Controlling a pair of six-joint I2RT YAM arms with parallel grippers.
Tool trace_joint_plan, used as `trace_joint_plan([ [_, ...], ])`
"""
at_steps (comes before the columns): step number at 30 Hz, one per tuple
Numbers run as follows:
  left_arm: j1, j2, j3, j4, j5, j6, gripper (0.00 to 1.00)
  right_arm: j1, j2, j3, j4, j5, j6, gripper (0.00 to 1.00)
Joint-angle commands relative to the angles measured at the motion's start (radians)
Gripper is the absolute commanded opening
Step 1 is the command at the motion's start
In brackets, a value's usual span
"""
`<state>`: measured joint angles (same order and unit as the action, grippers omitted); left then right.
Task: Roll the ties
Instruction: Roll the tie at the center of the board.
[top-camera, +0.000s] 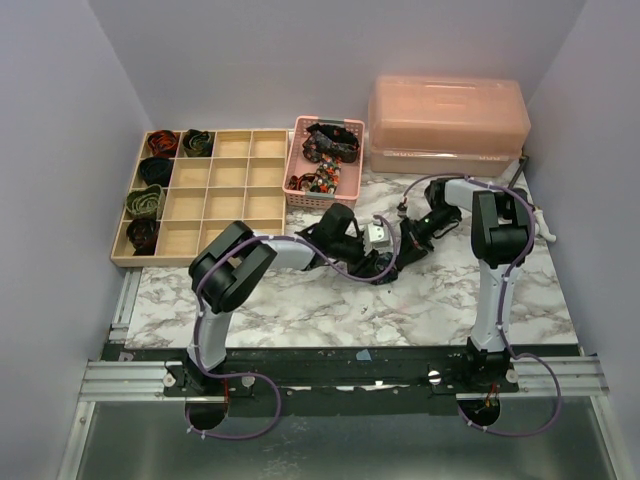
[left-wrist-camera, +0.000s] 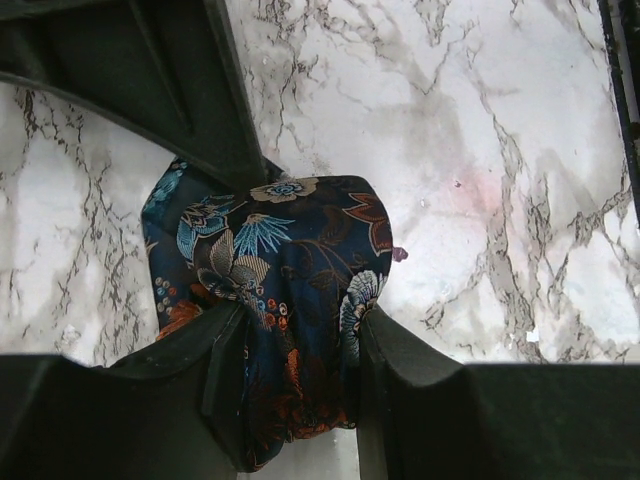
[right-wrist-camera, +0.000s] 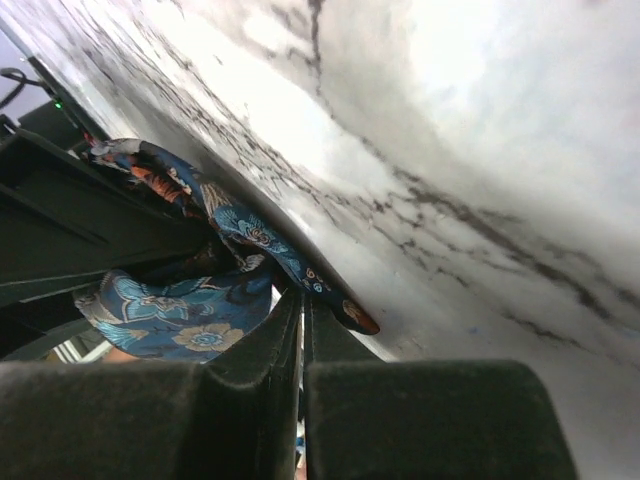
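Observation:
A navy tie (left-wrist-camera: 290, 240) with teal and orange flowers lies partly coiled on the marble table top (left-wrist-camera: 500, 150). My left gripper (left-wrist-camera: 300, 350) is shut on the coil, with a finger on each side of the fabric. My right gripper (right-wrist-camera: 303, 310) is shut on a thin strip of the same tie (right-wrist-camera: 250, 235), close to the table surface. In the top view both grippers, left (top-camera: 385, 258) and right (top-camera: 412, 238), meet mid-table and hide most of the tie. Several coiled ties (top-camera: 146, 201) sit in the left cells of a wooden organiser (top-camera: 225, 190).
A pink mesh basket (top-camera: 296, 165) holding loose ties (top-camera: 330, 145) stands behind the grippers. A pink lidded box (top-camera: 448, 120) stands at the back right. The organiser's right-hand cells hold nothing. Purple cables loop along both arms.

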<state>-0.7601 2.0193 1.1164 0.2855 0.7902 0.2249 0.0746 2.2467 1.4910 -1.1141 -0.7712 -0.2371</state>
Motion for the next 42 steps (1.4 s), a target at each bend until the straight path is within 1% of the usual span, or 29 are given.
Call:
trace_joint_plan([
  [1,0.011,-0.094,-0.089,0.044,-0.11,-0.111,0.2,0.011,0.02,-0.074,0.155,0.363,-0.053,0.07],
  [4,0.014,-0.15,-0.13,0.096,-0.172,-0.135,0.21,0.011,0.011,-0.101,0.168,0.41,-0.067,0.06],
  [7,0.019,-0.182,-0.147,0.101,-0.21,-0.133,0.24,0.011,0.012,-0.108,0.171,0.431,-0.074,0.05],
  [13,0.019,-0.147,-0.141,-0.032,-0.282,-0.028,0.23,0.011,0.02,-0.118,0.176,0.456,-0.088,0.04],
  [15,0.009,-0.147,-0.157,-0.044,-0.313,0.016,0.23,0.011,0.016,-0.127,0.178,0.458,-0.092,0.04],
  [17,0.0,-0.122,-0.122,-0.124,-0.358,0.037,0.23,0.011,0.016,-0.13,0.177,0.458,-0.094,0.04],
  [19,-0.007,-0.092,-0.09,-0.187,-0.398,0.045,0.2,0.011,0.015,-0.127,0.171,0.448,-0.098,0.04],
  [20,-0.007,-0.085,-0.084,-0.201,-0.403,0.051,0.17,0.011,0.012,-0.118,0.162,0.431,-0.102,0.04],
  [21,-0.008,-0.084,-0.085,-0.211,-0.402,0.064,0.15,0.011,0.005,-0.105,0.142,0.39,-0.109,0.06],
  [23,-0.013,-0.078,-0.084,-0.236,-0.388,0.083,0.12,0.01,-0.021,-0.071,0.102,0.29,-0.119,0.13],
  [26,-0.012,-0.065,-0.091,-0.247,-0.345,0.085,0.07,0.005,-0.058,0.009,0.034,0.118,-0.112,0.28],
  [29,0.006,-0.033,-0.079,-0.26,-0.269,0.068,0.05,-0.004,-0.052,0.099,-0.018,-0.045,-0.081,0.45],
  [31,0.013,-0.025,-0.085,-0.25,-0.214,0.073,0.04,-0.004,-0.035,0.139,-0.032,-0.138,-0.062,0.48],
  [33,0.019,-0.019,-0.092,-0.243,-0.179,0.081,0.03,-0.001,-0.017,0.162,0.004,-0.181,-0.017,0.46],
  [37,0.03,-0.011,-0.126,-0.222,-0.139,0.125,0.03,0.033,0.037,0.237,0.055,-0.142,0.019,0.27],
  [42,0.043,0.003,-0.123,-0.206,-0.115,0.112,0.03,0.103,0.08,0.238,0.042,-0.088,0.014,0.09],
])
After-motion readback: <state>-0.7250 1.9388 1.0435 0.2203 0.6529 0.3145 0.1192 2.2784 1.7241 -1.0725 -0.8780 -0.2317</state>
